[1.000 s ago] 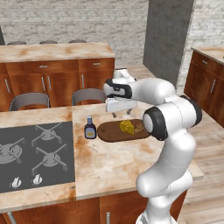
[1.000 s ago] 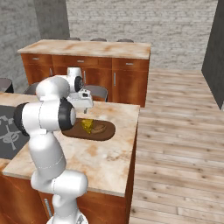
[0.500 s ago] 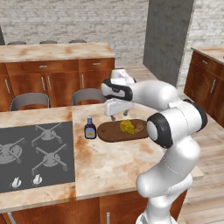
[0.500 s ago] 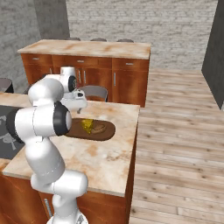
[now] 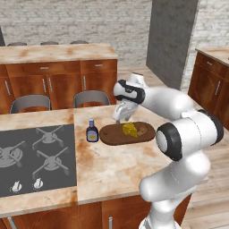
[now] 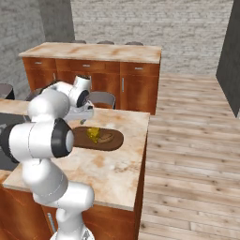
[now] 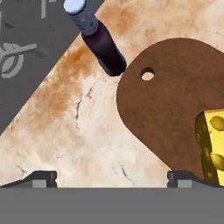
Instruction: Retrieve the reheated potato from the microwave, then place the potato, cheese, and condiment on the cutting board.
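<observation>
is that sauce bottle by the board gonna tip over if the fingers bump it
Probably yes: the condiment stands upright, tall and narrow on the bare counter, just off the cutting board. A high nudge would likely topple it; lying down, its round body may roll.

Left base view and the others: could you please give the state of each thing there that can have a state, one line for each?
cutting board: flat on the counter, carries the cheese and the potato.
cheese: on the board, beside the potato.
potato: on the board, not held.
condiment bottle: upright on the counter, next to the board's end, not on it.
end effector: open, empty, above the board's bottle end.
</observation>
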Motion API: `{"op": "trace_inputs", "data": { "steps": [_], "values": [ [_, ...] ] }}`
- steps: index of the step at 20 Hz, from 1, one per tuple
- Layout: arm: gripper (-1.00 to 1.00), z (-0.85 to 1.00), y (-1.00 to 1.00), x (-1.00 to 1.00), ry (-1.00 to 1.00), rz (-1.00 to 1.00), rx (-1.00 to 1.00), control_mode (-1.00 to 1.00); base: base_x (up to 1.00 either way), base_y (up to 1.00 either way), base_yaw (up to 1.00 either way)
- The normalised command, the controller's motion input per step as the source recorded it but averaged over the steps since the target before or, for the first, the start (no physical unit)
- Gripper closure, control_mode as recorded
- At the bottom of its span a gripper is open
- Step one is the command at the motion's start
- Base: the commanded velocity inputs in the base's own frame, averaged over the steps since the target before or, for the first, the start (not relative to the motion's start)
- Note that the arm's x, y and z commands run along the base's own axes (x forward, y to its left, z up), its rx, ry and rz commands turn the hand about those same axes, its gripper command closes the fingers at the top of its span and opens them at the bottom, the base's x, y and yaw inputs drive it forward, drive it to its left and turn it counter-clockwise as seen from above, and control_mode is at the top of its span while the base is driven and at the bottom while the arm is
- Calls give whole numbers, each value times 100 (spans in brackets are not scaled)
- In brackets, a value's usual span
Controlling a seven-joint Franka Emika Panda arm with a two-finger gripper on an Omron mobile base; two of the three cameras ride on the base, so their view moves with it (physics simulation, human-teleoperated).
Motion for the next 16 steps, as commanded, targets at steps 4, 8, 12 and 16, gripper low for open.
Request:
{"op": "trace_inputs", "data": {
  "steps": [4, 8, 12, 16],
  "values": [
    [-100, -4, 3, 6, -26, 24, 24, -100, 0, 0, 0],
    [-100, -3, 4, 15, -29, 20, 26, -100, 0, 0, 0],
    [-100, -14, 9, 10, -17, 15, 28, -100, 0, 0, 0],
    [-100, -5, 15, 8, -19, 16, 27, -100, 0, 0, 0]
  ]
}}
